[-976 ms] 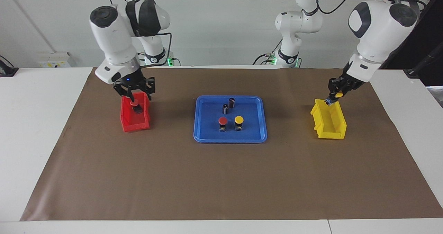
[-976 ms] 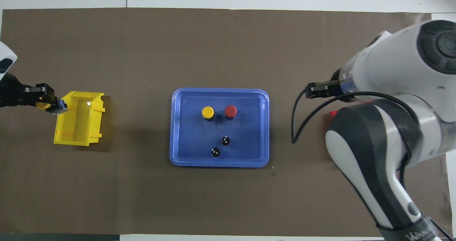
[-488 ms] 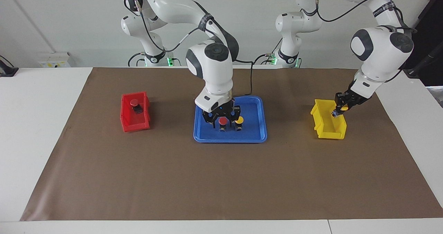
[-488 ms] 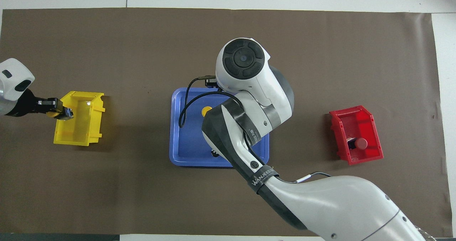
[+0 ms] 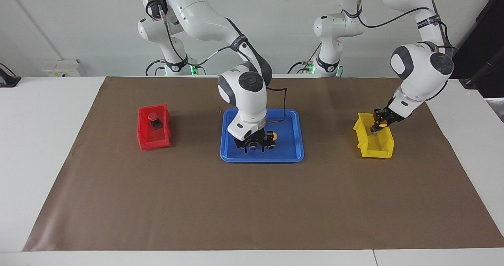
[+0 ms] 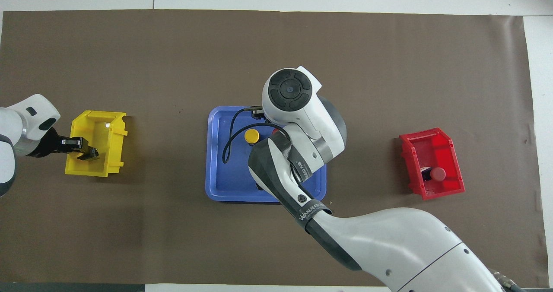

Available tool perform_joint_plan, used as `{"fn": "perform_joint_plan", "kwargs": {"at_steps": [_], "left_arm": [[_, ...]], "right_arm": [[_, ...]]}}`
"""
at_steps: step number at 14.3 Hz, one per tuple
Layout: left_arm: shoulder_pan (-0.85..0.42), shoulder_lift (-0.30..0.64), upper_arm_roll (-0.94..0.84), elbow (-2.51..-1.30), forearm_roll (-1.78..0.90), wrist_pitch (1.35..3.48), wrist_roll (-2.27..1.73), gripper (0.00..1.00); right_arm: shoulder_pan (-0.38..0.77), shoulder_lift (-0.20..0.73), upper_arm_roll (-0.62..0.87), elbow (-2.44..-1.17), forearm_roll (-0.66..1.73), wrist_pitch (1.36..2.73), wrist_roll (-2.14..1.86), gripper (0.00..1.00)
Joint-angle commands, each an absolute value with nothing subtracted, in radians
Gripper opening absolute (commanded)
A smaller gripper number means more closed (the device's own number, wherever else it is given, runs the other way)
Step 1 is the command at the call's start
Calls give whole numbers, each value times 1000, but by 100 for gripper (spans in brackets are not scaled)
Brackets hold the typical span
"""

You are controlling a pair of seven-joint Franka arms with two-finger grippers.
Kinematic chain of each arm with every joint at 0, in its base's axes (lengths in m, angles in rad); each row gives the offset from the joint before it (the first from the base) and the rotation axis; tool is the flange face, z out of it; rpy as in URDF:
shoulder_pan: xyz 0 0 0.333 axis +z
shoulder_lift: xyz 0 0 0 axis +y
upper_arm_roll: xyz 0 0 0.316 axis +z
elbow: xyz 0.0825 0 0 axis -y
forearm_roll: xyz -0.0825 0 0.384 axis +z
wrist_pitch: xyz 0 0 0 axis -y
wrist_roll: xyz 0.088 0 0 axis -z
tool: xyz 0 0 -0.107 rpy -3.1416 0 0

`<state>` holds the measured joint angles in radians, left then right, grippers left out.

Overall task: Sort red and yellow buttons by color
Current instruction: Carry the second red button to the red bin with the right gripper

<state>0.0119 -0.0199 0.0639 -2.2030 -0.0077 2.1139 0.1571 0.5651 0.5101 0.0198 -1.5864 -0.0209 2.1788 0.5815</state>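
Observation:
My right gripper (image 5: 252, 145) is coming down over the blue tray (image 5: 293, 155), its fingers still above a red button that it hides here. Only a red sliver of that button (image 6: 275, 131) shows in the overhead view. A yellow button (image 5: 272, 136) stands beside it in the tray and also shows in the overhead view (image 6: 252, 135). My left gripper (image 5: 376, 125) is at the mouth of the yellow bin (image 5: 381, 151), shut on the other yellow button. The second red button (image 5: 152, 118) lies in the red bin (image 5: 154, 142).
The right arm (image 6: 298, 123) covers much of the blue tray (image 6: 220, 188) from above and hides the two dark cylinders. The red bin (image 6: 432, 138) sits toward the right arm's end, the yellow bin (image 6: 110, 128) toward the left arm's end. A brown mat covers the table.
My right gripper left the red bin, crossed to the tray and is coming down toward the red button. My left gripper sank with its yellow button to the mouth of the yellow bin.

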Motion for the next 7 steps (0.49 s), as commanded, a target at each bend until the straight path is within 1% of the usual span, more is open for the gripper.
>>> {"fn": "perform_joint_plan", "kwargs": {"at_steps": [1,3,7], "left_arm": [[9,-49,60,-2236,-14,2132,173,2],[3,-46,60,-2259,-14,2151,170,2],[3,-54,60,-2290,-14,2192,173,2]], "right_arm": [[565,456,41,-1675,-6,2198,610,67],[566,446,43,-1700,-3,2198,614,67],[565,443,49,-1710,0,2197,612,67]]}}
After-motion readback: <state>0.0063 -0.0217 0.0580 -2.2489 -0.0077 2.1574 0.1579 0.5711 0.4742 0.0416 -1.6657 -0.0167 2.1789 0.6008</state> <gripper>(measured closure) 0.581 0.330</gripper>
